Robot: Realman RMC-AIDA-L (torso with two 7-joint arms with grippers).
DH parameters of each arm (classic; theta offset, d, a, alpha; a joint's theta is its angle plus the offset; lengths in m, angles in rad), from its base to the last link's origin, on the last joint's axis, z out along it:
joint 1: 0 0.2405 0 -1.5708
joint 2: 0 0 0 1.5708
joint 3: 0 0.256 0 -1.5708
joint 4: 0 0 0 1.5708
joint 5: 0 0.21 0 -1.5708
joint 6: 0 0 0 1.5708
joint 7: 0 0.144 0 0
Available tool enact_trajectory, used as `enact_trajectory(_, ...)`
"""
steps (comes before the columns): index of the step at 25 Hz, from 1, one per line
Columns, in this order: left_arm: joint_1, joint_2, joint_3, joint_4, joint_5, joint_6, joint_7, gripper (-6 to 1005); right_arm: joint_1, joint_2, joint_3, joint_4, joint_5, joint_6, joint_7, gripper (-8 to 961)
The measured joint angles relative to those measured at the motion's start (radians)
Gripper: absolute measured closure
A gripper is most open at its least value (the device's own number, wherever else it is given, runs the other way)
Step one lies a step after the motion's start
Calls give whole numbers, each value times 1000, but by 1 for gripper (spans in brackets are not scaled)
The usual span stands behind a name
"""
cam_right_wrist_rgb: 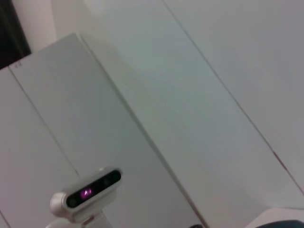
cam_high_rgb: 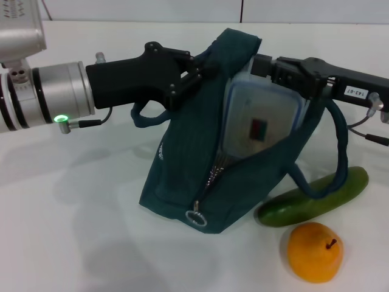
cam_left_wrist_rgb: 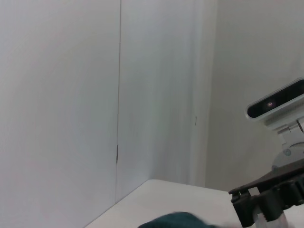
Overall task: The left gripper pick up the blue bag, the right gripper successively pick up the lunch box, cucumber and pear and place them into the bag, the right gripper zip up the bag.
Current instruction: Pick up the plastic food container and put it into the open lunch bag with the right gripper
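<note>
The blue bag stands on the white table, its top held up by my left gripper, which is shut on the cloth at the upper left of the opening. The zip is open, with its ring pull low at the front. The lunch box, clear with a pale blue lid, sits upright in the opening. My right gripper comes in from the right and is shut on its top edge. To the right of the bag lie the cucumber and, nearer me, the orange-yellow pear. A bit of bag shows in the left wrist view.
One bag handle loops down over the cucumber, another hangs under my left gripper. The white table ends at a white wall. The right arm's wrist camera shows in the left wrist view, the left arm's camera in the right one.
</note>
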Motion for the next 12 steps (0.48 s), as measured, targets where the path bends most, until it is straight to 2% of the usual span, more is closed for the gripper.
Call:
enact_trajectory(8, -2, -1, 1, -17, -3, 0, 1, 949, -27, -1, 5, -59, -3, -24, -6, 796)
enact_trajectory(12, -2, -1, 1, -26, -3, 0, 1, 949, -105, -17, 17, -168, -4, -18, -2, 630)
